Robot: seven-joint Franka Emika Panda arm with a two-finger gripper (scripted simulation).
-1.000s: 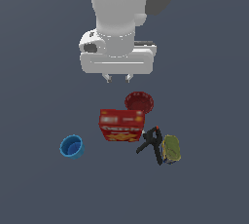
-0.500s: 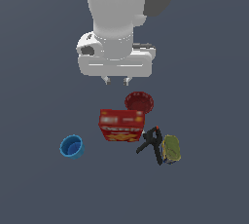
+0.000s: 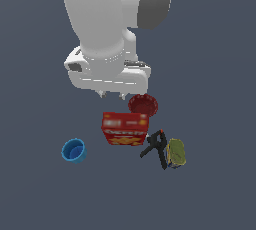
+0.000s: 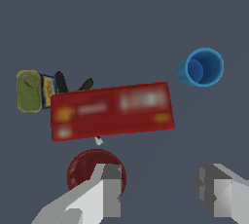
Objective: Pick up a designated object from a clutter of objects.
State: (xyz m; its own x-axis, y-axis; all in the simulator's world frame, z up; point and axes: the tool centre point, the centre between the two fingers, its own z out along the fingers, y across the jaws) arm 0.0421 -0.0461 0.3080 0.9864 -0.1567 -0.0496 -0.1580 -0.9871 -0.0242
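Observation:
The small bright blue cup [image 3: 74, 150] stands upright and alone on the dark floor at the exterior view's left; in the wrist view [image 4: 201, 67] its hollow inside shows. My gripper [image 3: 112, 94] hangs high above the clutter, open and empty, over the spot behind the red cracker box [image 3: 125, 128] and to the exterior view's left of the dark red bowl [image 3: 143, 105]. In the wrist view my gripper [image 4: 163, 189] has its two fingers wide apart, one finger [image 4: 108, 186] overlapping the bowl [image 4: 87, 166]. The cup is apart from the gripper.
The red cracker box [image 4: 112, 110] lies in the middle. A black clamp [image 3: 156, 146] and a yellow-green can [image 3: 176, 153] lie at the exterior view's right of it; the can also shows in the wrist view [image 4: 29, 91]. The white arm [image 3: 107, 29] fills the upper exterior view.
The arm and gripper have shifted slightly toward the exterior view's left. The objects have not moved.

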